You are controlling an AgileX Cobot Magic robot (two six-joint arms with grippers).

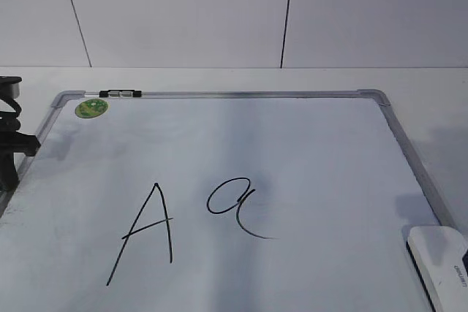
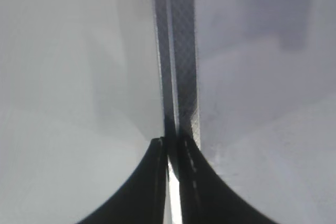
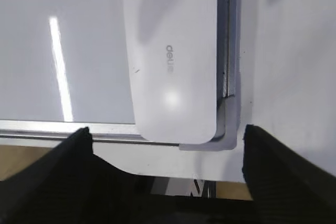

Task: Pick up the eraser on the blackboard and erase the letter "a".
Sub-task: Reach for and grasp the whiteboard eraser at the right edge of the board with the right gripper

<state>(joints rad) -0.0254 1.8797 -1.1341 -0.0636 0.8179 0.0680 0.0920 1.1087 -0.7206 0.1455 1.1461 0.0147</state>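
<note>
The blackboard [image 1: 292, 158] is a white board with a silver-grey frame lying flat on the table. The cursive letter "a" [image 1: 232, 202] is drawn near its middle, right of a capital "A" [image 1: 146, 228]. The white eraser [image 1: 441, 262] lies in the board's near right corner. In the right wrist view the eraser [image 3: 170, 51] sits against the frame corner, just ahead of my open right gripper [image 3: 165, 145], which is empty. My left gripper [image 2: 172, 145] is shut and empty over the board's left frame edge [image 2: 178, 51]; it shows at the exterior view's left edge [image 1: 11, 144].
A round green sticker [image 1: 91, 107] and a small black-and-silver clip [image 1: 121, 93] are at the board's far left corner. White table surrounds the board, with a white panelled wall [image 1: 234, 12] behind. The table's near edge [image 3: 173, 171] shows under the right gripper.
</note>
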